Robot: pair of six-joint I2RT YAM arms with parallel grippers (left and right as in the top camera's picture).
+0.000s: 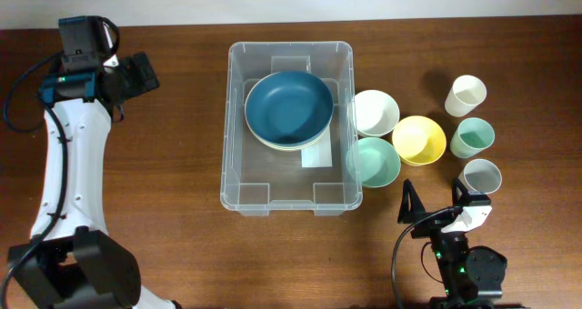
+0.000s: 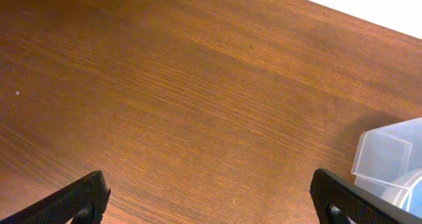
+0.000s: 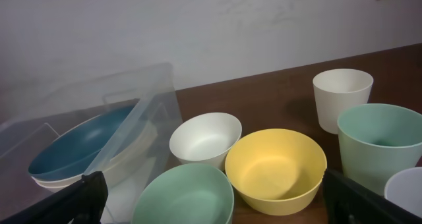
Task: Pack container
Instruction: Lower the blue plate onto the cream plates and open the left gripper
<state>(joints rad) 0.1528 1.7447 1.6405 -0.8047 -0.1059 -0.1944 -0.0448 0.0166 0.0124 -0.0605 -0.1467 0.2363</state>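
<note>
Overhead view: the container [image 1: 238,177] sits mid-table, its long axis running near to far, with a blue bowl [image 1: 288,107] stacked inside. The white bowl [image 1: 375,111], mint bowl [image 1: 375,161] and yellow bowl [image 1: 418,139] lie just right of the container, so the right gripper [image 3: 214,194], jaws wide and empty, is nearer. The left gripper [image 2: 211,194], likewise wide and empty, hangs off the container's far-left corner over bare table [image 1: 164,164]. The container's near half looks free, though its depth is unclear.

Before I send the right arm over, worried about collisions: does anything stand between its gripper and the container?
Yes: the mint bowl, close beside the container on its right, lies between it and the right gripper. The yellow bowl borders that path.
</note>
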